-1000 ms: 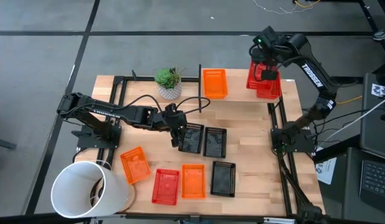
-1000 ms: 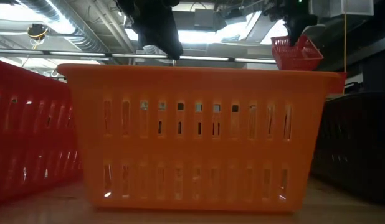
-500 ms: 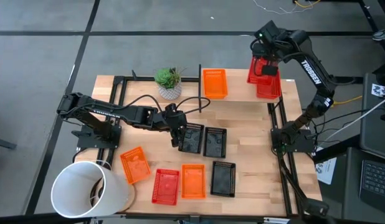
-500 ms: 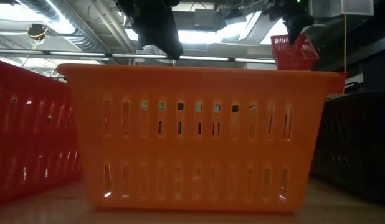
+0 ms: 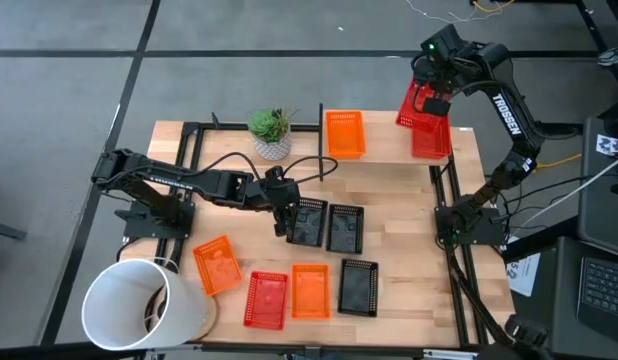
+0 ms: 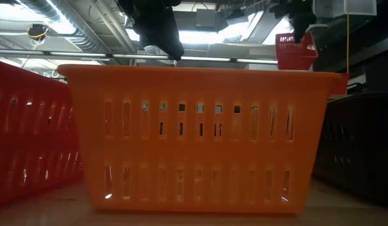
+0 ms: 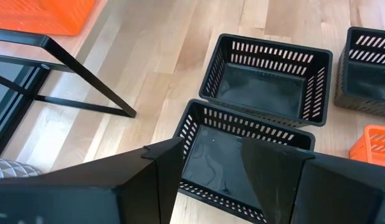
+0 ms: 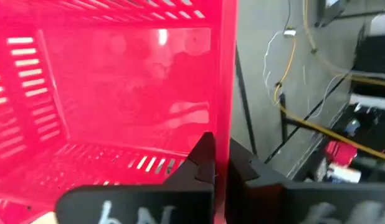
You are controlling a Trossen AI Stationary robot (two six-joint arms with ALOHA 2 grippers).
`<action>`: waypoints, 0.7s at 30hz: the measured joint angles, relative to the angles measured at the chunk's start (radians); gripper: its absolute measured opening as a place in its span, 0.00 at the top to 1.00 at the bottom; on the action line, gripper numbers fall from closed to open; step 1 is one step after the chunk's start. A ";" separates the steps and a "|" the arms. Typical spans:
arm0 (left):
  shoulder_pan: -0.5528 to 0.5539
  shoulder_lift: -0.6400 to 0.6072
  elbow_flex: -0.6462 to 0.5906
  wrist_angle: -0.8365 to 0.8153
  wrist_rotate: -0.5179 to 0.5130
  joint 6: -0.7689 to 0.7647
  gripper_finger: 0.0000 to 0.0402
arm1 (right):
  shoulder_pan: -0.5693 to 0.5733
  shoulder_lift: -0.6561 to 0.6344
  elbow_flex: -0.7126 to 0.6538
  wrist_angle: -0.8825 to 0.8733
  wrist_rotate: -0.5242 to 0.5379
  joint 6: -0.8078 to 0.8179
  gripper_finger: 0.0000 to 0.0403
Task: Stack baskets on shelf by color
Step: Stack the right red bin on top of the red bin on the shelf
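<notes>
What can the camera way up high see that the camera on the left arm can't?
Only the high view shows the right gripper shut on a red basket above the shelf, plus the plant pot and white bucket. Only the left wrist view shows, up close, the left gripper's open fingers above a black basket. Both show the black baskets on the table.

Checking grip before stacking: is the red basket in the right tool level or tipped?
Tipped: the red basket hangs slanted from the right tool.
</notes>
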 joint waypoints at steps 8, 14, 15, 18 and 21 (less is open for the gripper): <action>0.000 0.000 0.000 0.000 0.000 0.000 0.61 | -0.056 -0.075 -0.079 -0.001 -0.038 -0.003 1.00; 0.000 0.000 0.000 0.000 0.000 0.000 0.61 | -0.049 -0.186 -0.080 -0.001 -0.171 -0.024 1.00; 0.000 0.000 0.000 0.000 0.000 0.000 0.61 | -0.045 -0.200 -0.080 -0.001 -0.185 -0.022 1.00; 0.000 0.000 0.000 0.000 0.000 0.000 0.61 | -0.040 -0.224 -0.080 0.000 -0.179 0.007 1.00; 0.000 0.000 0.000 0.000 0.000 0.000 0.61 | -0.041 -0.235 -0.080 0.001 -0.174 0.031 1.00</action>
